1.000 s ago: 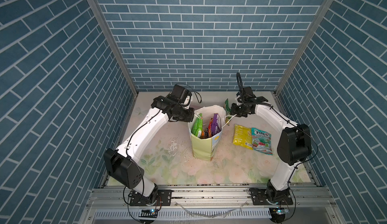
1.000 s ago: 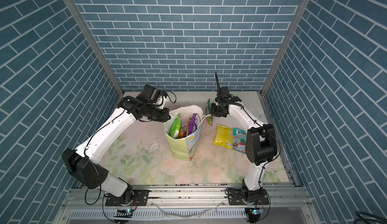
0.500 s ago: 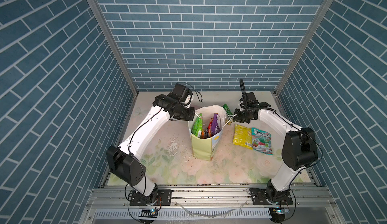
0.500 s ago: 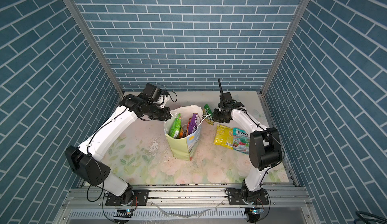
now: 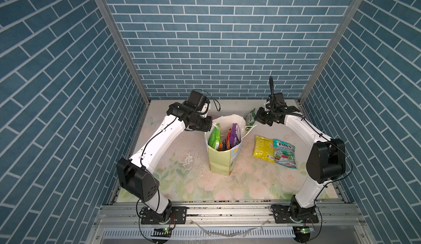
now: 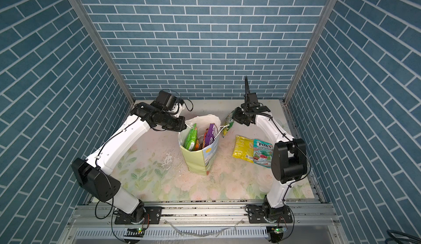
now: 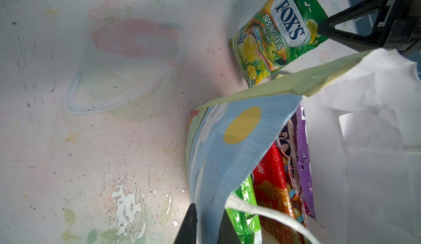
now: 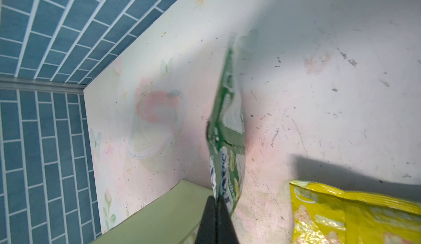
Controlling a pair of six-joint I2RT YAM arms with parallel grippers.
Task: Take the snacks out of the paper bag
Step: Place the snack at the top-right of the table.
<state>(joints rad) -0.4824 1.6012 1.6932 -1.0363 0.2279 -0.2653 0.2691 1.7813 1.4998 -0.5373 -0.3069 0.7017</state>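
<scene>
Top views: high at the front, tilted down toward the back wall [image 5: 216,37]; both top views take in the whole table [image 5: 182,185] and bag [image 5: 219,160]. Left wrist: close beside the bag rim. Right wrist: close above the table. The wrist views share the green packet [image 7: 273,37] [image 8: 227,163].

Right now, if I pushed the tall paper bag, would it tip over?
Probably not: the paper bag is tall and narrow, but the left hand pinches its rim. Its thin wall looks bent, so it would likely crumple rather than slide.

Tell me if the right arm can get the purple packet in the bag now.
Not yet, probably: right gripper is shut on the green Fox's packet. The purple packet stands exposed in the open paper bag.
</scene>
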